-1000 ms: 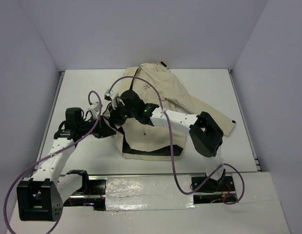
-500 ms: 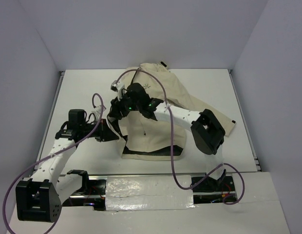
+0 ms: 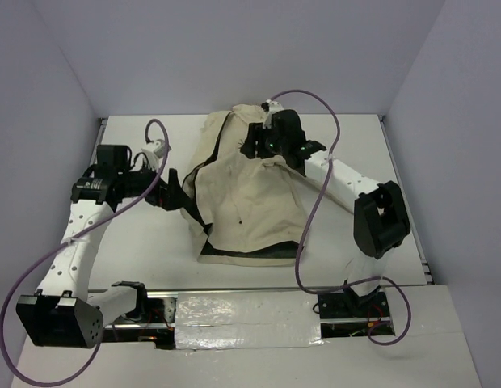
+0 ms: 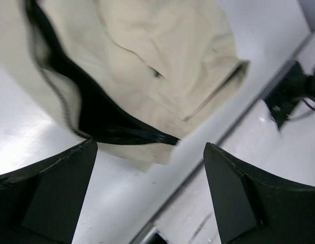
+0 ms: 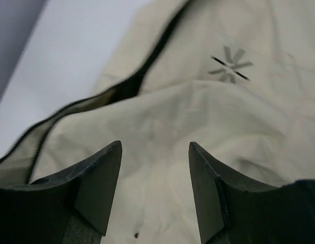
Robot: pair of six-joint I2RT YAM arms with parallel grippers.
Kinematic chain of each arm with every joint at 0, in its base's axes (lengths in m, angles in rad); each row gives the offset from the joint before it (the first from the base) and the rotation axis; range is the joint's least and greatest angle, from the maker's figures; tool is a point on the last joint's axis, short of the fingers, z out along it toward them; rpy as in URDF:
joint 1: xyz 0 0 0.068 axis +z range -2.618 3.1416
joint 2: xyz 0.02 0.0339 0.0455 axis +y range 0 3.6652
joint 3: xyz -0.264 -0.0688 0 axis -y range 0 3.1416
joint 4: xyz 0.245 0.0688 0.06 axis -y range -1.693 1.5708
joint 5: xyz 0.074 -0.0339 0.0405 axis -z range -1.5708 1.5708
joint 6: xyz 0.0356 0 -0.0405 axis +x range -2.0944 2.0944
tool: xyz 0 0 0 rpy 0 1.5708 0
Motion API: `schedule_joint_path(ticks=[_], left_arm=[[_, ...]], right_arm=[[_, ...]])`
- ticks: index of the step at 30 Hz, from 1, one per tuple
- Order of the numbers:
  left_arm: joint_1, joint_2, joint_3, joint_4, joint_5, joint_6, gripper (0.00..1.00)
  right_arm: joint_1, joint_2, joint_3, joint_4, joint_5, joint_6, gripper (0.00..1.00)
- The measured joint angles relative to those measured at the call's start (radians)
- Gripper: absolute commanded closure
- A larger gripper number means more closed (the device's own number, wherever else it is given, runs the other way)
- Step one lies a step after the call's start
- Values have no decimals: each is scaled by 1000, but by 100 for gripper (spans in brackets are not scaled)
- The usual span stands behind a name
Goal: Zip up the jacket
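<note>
Right arm swings from jacket (image 3: 254, 206) centre-left up to chest logo (image 5: 229, 63), upper centre of top view. Left arm rises at left of frame.

Jacket at centre of bench (image 3: 137, 250), front now spread flatter. Zipper edge (image 4: 61, 104) open, dark lining showing, so zipping not begun.

Right gripper (image 5: 155, 147) hovers over fabric, fingers apart, empty. Left gripper (image 4: 150, 152) beside jacket's left front edge, fingers apart, holding nothing.

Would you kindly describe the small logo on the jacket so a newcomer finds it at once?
A cream jacket lies on the white table. Near its far end, just ahead of the right gripper, sits a small star of thin strokes, the plain fabric's only print.
</note>
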Motion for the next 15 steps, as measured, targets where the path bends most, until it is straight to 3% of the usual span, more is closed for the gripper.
schedule_joint_path(ticks=[5,9,15], left_arm=[[51,39,110,26,-192,-38,1],[63,166,170,65,-365,-67,1],[53,295,92,199,-414,-106,1]], right_arm=[[-60,73,20,-172,114,19,36],[-78,92,20,-285,177,13,33],[-96,87,-5,-304,201,23,41]])
